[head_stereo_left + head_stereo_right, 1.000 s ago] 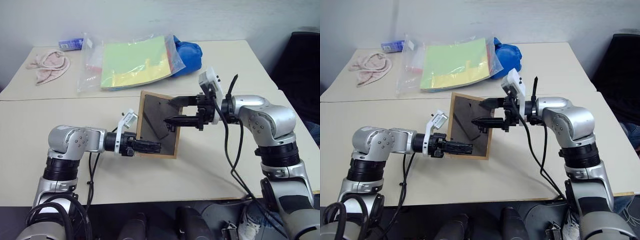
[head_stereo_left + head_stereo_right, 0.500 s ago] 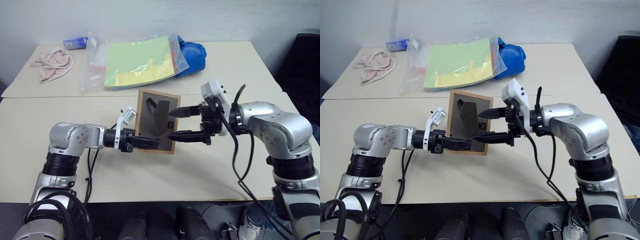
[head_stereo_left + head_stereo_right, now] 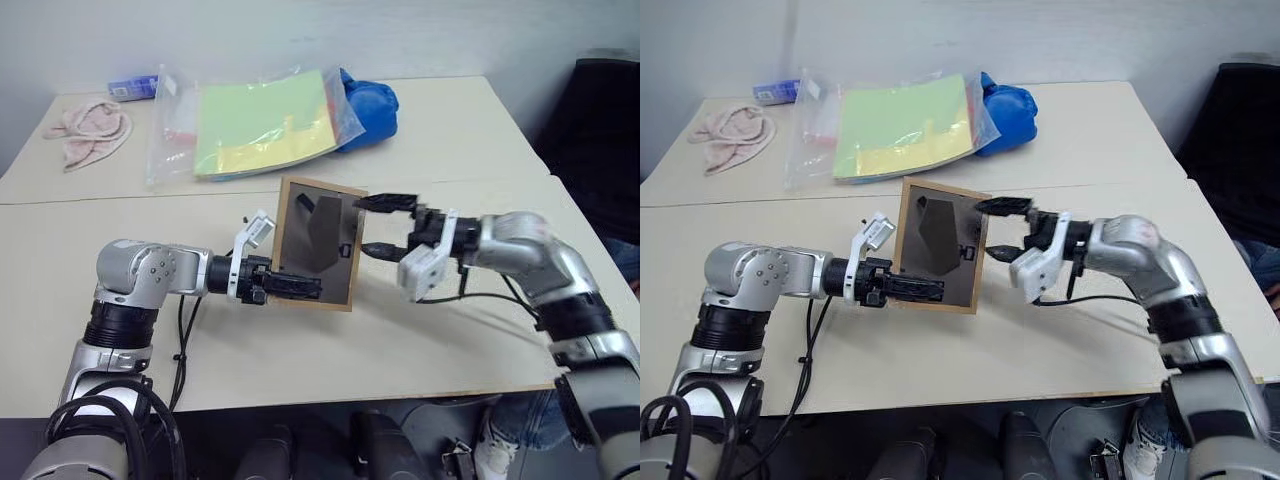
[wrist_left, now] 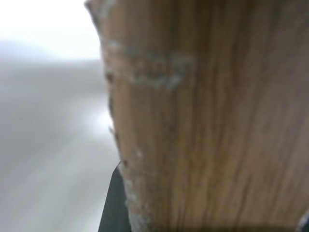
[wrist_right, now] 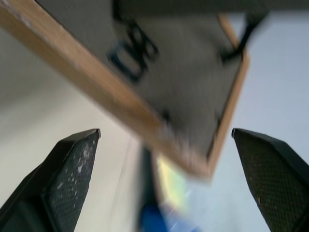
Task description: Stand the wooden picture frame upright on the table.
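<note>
above the cream table, the wooden picture frame is held up in the air, back panel showing. the left gripper is clamped on its lower edge; the right gripper, jaws wide apart, sits just beside it.

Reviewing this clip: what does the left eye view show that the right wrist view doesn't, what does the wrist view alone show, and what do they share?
Left eye alone: the left claw shut on the wooden picture frame's lower edge, its fold-out stand, the pink cloth, and the table's seam.

Right wrist alone: a close look at the dark hanging ring on the back panel.

Shared: the frame's dark back, the open right claw beside its edge, the table.
</note>
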`<act>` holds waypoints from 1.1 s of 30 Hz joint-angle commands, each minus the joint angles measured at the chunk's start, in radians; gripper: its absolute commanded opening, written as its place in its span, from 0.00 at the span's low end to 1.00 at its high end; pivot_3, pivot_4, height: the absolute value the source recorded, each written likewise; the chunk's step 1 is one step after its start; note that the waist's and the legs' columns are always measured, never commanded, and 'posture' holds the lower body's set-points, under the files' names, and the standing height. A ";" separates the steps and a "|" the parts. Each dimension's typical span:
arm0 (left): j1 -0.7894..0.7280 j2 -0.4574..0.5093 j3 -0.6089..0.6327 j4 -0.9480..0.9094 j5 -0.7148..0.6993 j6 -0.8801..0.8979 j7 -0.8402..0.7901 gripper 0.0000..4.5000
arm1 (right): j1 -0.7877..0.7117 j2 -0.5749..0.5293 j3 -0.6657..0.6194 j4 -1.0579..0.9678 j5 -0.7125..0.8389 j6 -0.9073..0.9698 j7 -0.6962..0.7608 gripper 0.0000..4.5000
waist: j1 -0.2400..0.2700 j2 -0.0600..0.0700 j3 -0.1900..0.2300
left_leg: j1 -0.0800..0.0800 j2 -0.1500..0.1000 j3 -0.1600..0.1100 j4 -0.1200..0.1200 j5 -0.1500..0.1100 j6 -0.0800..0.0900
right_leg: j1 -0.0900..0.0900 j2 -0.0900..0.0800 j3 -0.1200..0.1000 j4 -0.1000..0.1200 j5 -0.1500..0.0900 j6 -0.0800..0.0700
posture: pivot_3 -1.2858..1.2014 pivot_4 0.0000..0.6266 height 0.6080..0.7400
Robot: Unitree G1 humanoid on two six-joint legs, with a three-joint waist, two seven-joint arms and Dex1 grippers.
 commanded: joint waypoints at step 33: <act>0.539 0.383 0.583 -0.537 -0.056 -0.448 -0.133 1.00 | 0.088 0.043 0.262 -0.221 1.415 0.909 0.503 0.23 | -0.052 -0.002 0.003 | 0.002 0.007 -0.008 0.001 -0.005 0.000 | 0.005 0.008 0.013 -0.004 -0.001 -0.002 | 0.52 0.24 1.00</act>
